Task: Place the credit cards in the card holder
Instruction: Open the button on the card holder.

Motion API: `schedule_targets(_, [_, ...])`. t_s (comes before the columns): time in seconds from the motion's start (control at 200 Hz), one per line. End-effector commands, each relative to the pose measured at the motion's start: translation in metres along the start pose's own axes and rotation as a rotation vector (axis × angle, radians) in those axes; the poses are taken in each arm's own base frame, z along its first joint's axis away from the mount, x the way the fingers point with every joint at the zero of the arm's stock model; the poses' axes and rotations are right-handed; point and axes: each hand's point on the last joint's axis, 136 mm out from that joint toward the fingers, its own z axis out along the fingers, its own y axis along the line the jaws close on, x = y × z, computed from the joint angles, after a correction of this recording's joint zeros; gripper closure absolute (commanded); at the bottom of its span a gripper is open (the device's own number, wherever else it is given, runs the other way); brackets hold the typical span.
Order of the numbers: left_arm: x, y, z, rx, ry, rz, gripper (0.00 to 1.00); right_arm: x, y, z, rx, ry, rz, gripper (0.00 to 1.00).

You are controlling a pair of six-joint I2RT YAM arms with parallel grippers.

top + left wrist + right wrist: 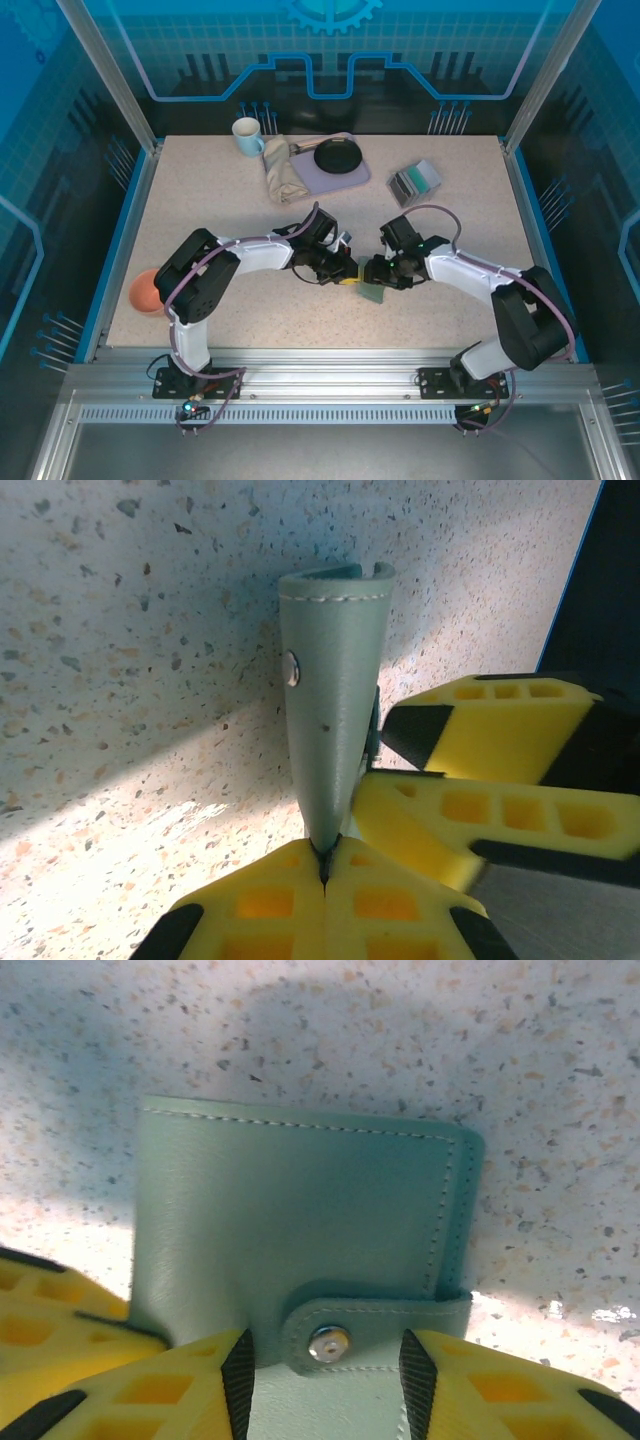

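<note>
The card holder (372, 294) is a grey-green wallet, folded shut, at the table's centre between both grippers. My left gripper (325, 858) is shut on the card holder (335, 710), pinching one edge; the wallet appears edge-on, with a metal snap (291, 667) on its side. Seen from the right wrist, the card holder (300, 1210) shows its broad side. My right gripper (328, 1385) is open, its fingers (238, 1385) either side of the snap tab (330, 1343). The credit cards (418, 178), teal and grey, stand in a small grey box (403, 190) at the back right.
A white mug (246, 136), a crumpled beige cloth (283, 175) and a purple tray (356, 176) carrying a black bowl (337, 156) sit along the back. An orange bowl (147, 290) rests at the table's left edge.
</note>
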Motion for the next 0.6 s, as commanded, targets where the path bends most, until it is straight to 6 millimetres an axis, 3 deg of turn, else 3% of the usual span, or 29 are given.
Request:
schedule_targets(0.0, [0.002, -0.022, -0.007, 0.059, -0.001, 0.024, 1.00, 0.004, -0.005, 0.010, 0.049, 0.039, -0.014, 0.54])
schedule_targets(0.27, [0.005, -0.016, -0.012, 0.028, -0.006, 0.021, 1.00, 0.003, -0.068, -0.002, 0.418, 0.023, -0.027, 0.62])
schedule_targets(0.47, [0.009, 0.000, -0.015, 0.005, -0.012, -0.004, 1.00, 0.002, -0.081, -0.012, 0.449, -0.001, -0.008, 0.66])
schedule_targets(0.595, [0.012, 0.005, -0.015, 0.000, -0.014, -0.012, 1.00, 0.000, -0.077, -0.011, 0.404, -0.005, 0.003, 0.71])
